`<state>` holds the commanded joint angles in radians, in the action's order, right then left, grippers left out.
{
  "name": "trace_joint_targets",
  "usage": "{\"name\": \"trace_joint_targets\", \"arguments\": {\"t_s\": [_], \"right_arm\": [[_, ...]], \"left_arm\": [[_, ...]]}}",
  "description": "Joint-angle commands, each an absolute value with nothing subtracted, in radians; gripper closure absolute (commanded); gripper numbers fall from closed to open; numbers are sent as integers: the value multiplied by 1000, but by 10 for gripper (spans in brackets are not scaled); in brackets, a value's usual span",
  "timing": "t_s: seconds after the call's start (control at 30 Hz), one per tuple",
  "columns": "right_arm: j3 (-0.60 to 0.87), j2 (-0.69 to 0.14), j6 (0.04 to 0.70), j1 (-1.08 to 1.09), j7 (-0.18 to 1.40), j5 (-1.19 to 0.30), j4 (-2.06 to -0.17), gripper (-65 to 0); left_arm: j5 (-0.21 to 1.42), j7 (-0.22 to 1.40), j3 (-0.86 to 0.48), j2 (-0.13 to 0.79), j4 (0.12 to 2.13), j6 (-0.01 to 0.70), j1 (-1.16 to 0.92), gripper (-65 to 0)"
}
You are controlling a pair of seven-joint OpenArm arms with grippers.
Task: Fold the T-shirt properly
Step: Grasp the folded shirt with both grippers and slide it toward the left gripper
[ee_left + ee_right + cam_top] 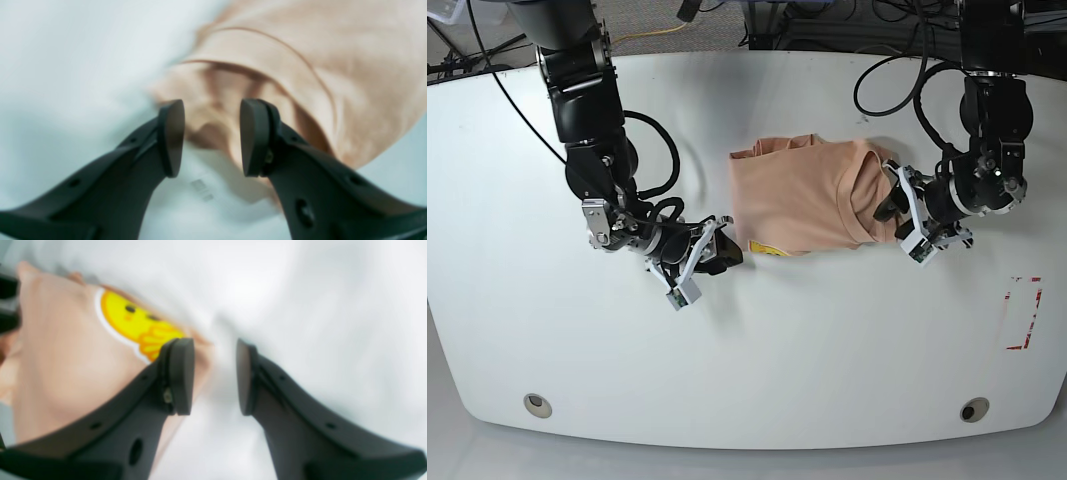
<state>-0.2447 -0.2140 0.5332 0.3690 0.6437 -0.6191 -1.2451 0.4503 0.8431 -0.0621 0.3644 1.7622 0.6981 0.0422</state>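
- The left gripper [211,138] has its jaws spread with a clear gap between the pads [253,136]; nothing is caught in them. The T-shirt [300,76] fills the space beyond and between the tips, with a folded hem edge curving across the cloth just past them.
- In the base view that gripper [895,215] sits at the shirt's edge nearest the table's right side, its tips against or just over the cloth; contact cannot be told for sure.
- The right gripper [215,376] is also released, its pads parted around bare white table [317,306]. One finger [181,373] overlaps the shirt's corner in the wrist view, right by the yellow cartoon-face print [136,323] with its white outline.
- In the base view the right gripper [723,252] lies just beside the shirt's lower left corner, close to the yellow print [767,250], holding nothing.
- The peach T-shirt [797,195] lies partly folded into a compact block a little above the middle of the white table [757,370], between the two grippers, with one layer turned over toward the left gripper's side.
- Black cables [897,70] loop from each arm toward the table's far edge.
- A red-marked rectangle [1024,312] is stuck near the table's right edge, well apart from the shirt.
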Motion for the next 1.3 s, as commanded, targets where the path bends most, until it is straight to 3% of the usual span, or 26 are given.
{"name": "trace_joint_targets", "arguments": {"t_s": [0.2,0.37,0.63,0.77,0.97,1.3], "right_arm": [[-252,-205,536,369,725,-575,-1343,-190],[-252,-142,542,371,719,-420,-1305,-192],[-252,-65,544,371,584,-213,-1182,-190],[-252,-71,545,371,519,-200,-1115,-190],[-246,-116,670,331,568,-199,-1144,-189],[-248,-166,680,136,613,-189,-1389,-189]], "left_arm": [[450,843,-70,357,1945,698,-67,-244],[444,843,-15,308,1977,698,-153,-244],[440,843,50,306,1946,698,-243,-244],[438,842,42,311,1859,698,-242,-244],[355,839,39,349,1707,698,-130,-244],[200,832,44,349,1461,698,82,-244]]}}
